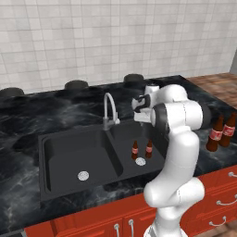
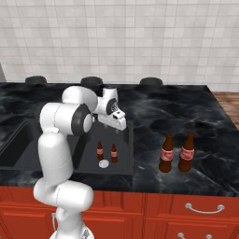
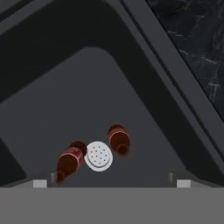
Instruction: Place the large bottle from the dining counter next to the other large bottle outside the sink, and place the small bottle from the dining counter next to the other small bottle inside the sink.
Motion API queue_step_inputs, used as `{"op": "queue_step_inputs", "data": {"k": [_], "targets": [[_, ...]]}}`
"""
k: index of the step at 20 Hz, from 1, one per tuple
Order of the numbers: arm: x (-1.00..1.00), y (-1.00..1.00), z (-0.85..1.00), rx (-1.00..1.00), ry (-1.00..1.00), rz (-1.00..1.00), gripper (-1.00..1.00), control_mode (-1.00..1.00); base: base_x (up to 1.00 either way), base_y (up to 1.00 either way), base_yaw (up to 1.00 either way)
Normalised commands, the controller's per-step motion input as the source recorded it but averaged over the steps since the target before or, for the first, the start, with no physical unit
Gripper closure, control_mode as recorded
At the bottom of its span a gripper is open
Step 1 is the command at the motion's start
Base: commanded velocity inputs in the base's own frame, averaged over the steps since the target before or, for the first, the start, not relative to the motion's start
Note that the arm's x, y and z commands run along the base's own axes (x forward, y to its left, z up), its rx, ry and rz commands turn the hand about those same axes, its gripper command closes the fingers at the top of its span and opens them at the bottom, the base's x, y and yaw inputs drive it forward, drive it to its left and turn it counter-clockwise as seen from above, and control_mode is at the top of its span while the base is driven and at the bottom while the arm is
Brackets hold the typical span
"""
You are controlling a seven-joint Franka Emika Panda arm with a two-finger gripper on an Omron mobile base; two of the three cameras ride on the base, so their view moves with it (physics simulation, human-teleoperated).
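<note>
The sink [image 1: 60,152] is a black double basin set into the black marbled counter [image 2: 186,112], with a curved silver tap [image 1: 109,109] rising at its back edge between the two basins. In the right basin two small bottles stand upright on either side of the round silver drain [image 1: 140,161]: one small bottle [image 1: 135,150] to the drain's left and the other small bottle [image 1: 149,149] to its right, both close to the drain and near each other without touching. The left basin holds a second drain [image 1: 83,175]. The gripper [image 2: 117,124] hangs above the right basin, over the bottles, with its jaws spread wide and nothing between them; in the hand view the finger tips [image 3: 40,183] sit at the bottom edge, with both small bottles and the drain just above them. The arm's white forearm and elbow stand between the cameras and part of the right basin's front wall. On the counter to the right of the sink, near the front edge, two large bottles stand upright side by side: one large bottle [image 2: 166,154] and, just beside it, the second large bottle [image 2: 186,153]. Below the counter run red cabinets [image 2: 196,210] with silver handles. Along the counter's far edge three dark round stool seats [image 1: 76,84] show against the tiled wall [image 1: 115,37].
</note>
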Motion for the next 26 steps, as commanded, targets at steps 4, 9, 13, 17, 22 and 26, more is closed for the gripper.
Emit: {"op": "queue_step_inputs", "data": {"k": [4, 9, 13, 17, 22, 26], "targets": [[-0.06, -0.07, 0.47, 0.00, 0.00, 0.00, -1.00, -1.00, 0.00, 0.00, 0.00], [-0.30, -0.03, 0.45, 0.00, -0.01, 0.01, -1.00, -1.00, 0.00, 0.00, 0.00], [-0.41, 0.00, 0.52, 0.00, -0.02, 0.01, -1.00, -1.00, 0.00, 0.00, 0.00], [-0.49, 0.00, 0.50, 0.00, -0.02, 0.00, -1.00, -1.00, 0.00, 0.00, 0.00], [-0.57, 0.00, 0.53, 0.00, -0.07, 0.01, -1.00, -1.00, 0.00, 0.00, 0.00], [-0.67, 0.04, 0.25, 0.00, -0.13, 0.04, -1.00, -1.00, 0.00, 0.00, 0.00]]}}
